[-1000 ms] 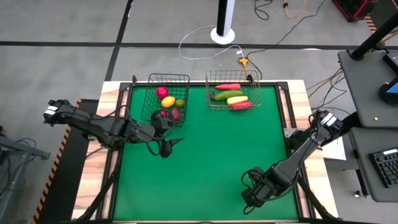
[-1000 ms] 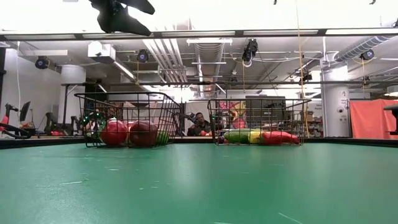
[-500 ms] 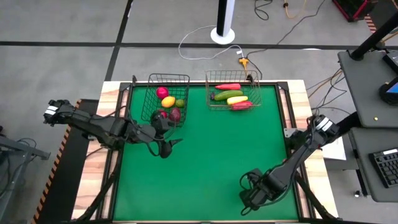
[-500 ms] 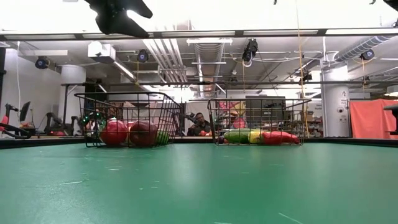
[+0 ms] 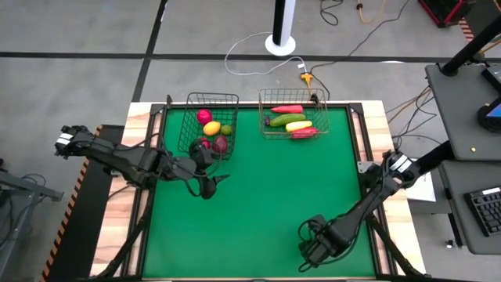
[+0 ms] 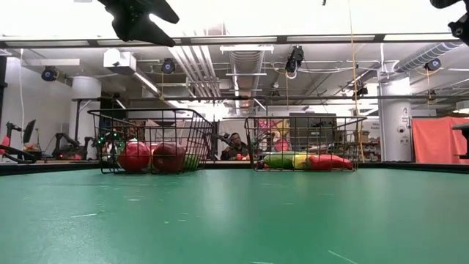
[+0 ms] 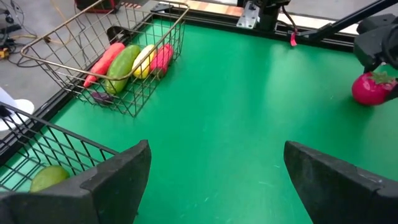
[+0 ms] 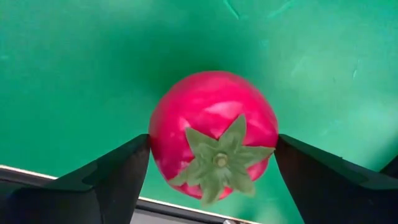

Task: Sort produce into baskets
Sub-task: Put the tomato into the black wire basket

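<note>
A red tomato (image 8: 211, 124) with a green calyx sits near the table's near edge, right of centre. It also shows in the left wrist view (image 7: 370, 90). My right gripper (image 5: 311, 249) stands over it and hides it in the high view. My left gripper (image 5: 213, 185) is open and empty, held high by the near right corner of the dark basket (image 5: 211, 125), which holds round produce. The silvery basket (image 5: 293, 117) holds long produce: red, green and yellow. My right gripper has the tomato between its two fingers, one on each of two opposite sides (image 8: 155, 146). The fingers come from above, pointing down, and the calyx faces up. In the left wrist view the tomato is low at the green mat; whether it is lifted clear, I cannot tell.
Both baskets stand at the far edge of the green mat (image 5: 258, 204), dark one left, silvery one right. The mat between the baskets and the right gripper is bare. A wooden frame borders the mat. A person shows in the room far behind the baskets (image 6: 234, 145).
My right gripper has gone down a little.
</note>
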